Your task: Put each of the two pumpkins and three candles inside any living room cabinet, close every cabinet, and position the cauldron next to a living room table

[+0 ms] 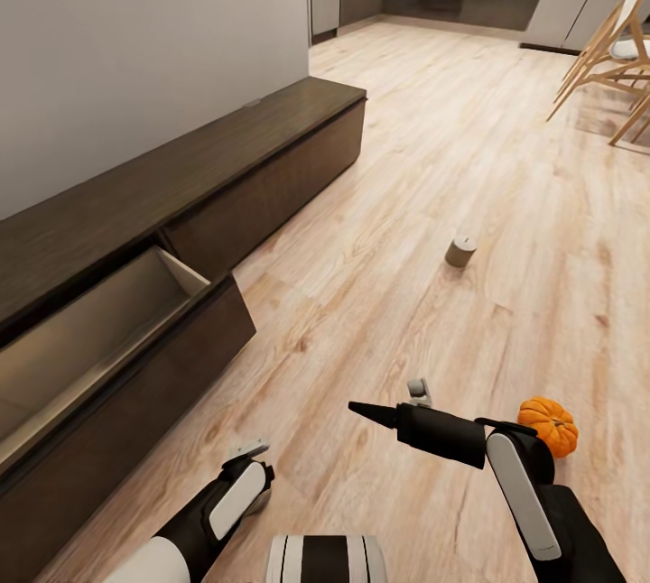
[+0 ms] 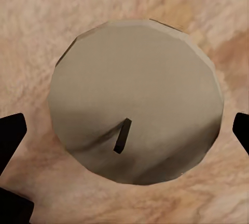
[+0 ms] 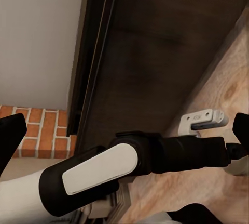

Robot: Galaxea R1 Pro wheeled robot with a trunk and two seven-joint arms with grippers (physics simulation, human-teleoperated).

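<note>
— Looking down at the pale wood-plank floor (image 1: 433,159), where is the left claw (image 2: 124,130)?

— Low by the robot's base, pointed straight down over a short stubby candle with a cream top and dark wick (image 2: 136,102). Its two black fingertips (image 2: 10,135) stand spread wide, one on each side of the candle, apart from its sides as far as I can tell.

— And the right claw (image 1: 375,413)?

— Held out level above the floor, aimed toward the long low dark-brown wooden cabinet (image 1: 271,150). I cannot tell whether it is spread or closed.

— What else lies about?

— A small orange ribbed pumpkin (image 1: 549,425) sits on the floor just behind the right forearm. A second grey candle (image 1: 460,251) stands farther out in the open, well apart from both claws. The cabinet's nearest drawer (image 1: 99,330) hangs pulled out, its pale inside showing.
</note>
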